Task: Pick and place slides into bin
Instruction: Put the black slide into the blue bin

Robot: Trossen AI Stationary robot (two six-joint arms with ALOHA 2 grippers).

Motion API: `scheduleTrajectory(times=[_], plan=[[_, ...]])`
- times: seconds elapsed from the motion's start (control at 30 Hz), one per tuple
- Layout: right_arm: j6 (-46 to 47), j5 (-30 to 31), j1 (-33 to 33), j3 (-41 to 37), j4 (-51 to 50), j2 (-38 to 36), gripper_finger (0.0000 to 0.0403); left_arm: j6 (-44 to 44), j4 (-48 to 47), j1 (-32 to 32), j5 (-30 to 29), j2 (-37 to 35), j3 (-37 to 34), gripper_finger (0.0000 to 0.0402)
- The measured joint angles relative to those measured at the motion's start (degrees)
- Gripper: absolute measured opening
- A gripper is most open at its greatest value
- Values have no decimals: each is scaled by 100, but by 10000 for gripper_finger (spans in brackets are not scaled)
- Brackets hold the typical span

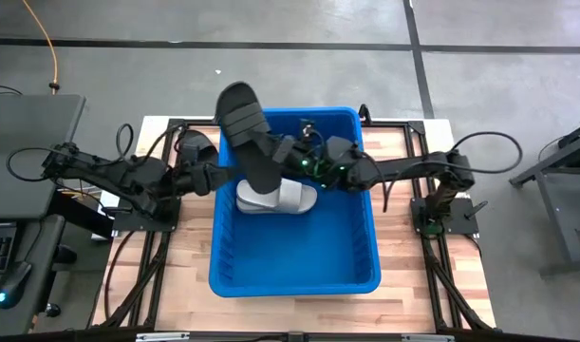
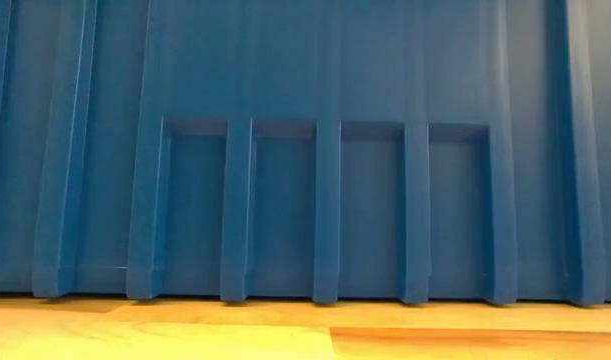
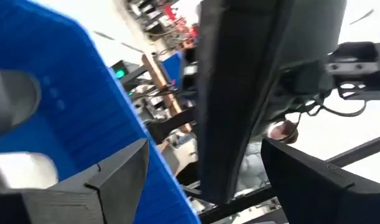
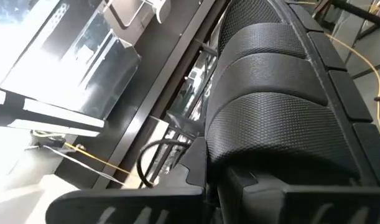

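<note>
High view: black slide [image 1: 247, 133] sits upper-centre of frame, tilted, its upper end poking out past the back rim of the bin [image 1: 294, 280]. Right gripper [image 1: 291, 152] is clamped near its middle, from the right. Left gripper [image 1: 234, 173] is at the bin's left wall, just beside the slide, jaws spread, not gripping anything. A grey slide [image 1: 278, 197] already lies inside the bin, below the black one. Another black slide [image 1: 196, 145] rests on the table [image 1: 413, 275], left of the bin. Risk: if let go now, the black slide's high end could tip over the rim & land outside, as its upper tip looks to hang over the back edge.

Low view: only the bin's ribbed blue wall & a strip of table at the bottom. No arms visible, so no check on height here.

Left wrist view: black slide runs top to bottom through mid-frame, between the spread fingers [image 3: 115, 180]; blue bin wall at left. Risk: the left fingers are near enough to snag the slide as the arm moves.

Right wrist view: the slide's strap fills the right half, grip at the bottom edge. It is a hold on the strap's edge, so the slide may pivot or slip.
</note>
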Motion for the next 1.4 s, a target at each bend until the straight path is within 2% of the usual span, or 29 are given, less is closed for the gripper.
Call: scheduleTrajectory(times=[0.23, 0.57, 0.67, 0.77, 0.87, 1.0, 1.2, 1.4], plan=[[139, 46, -4, 253, 17, 363, 0, 69, 295, 0, 105, -6, 0, 296], [-16, 106, -4, 265, 370, 348, 0, 92, 239, 0, 203, 124, 0, 290], [-44, 101, -2, 265, 390, 347, 0, 110, 255, 0, 204, 111, 0, 262], [-19, 62, -2, 265, 419, 347, 0, 235, 259, 0, 206, 118, 0, 211], [-23, 58, 22, 265, 420, 347, 0, 357, 300, 0, 249, 111, 0, 140], [-104, -10, 42, 265, 516, 344, 0, 676, 382, 0, 667, 103, 0, 38], [-418, -431, 42, 267, 612, 334, 1, 898, 631, 2, 1163, 95, 0, 39], [-637, -1115, 52, 265, 296, 249, 22, 613, -62, 4, 1748, -160, 9, 38]])
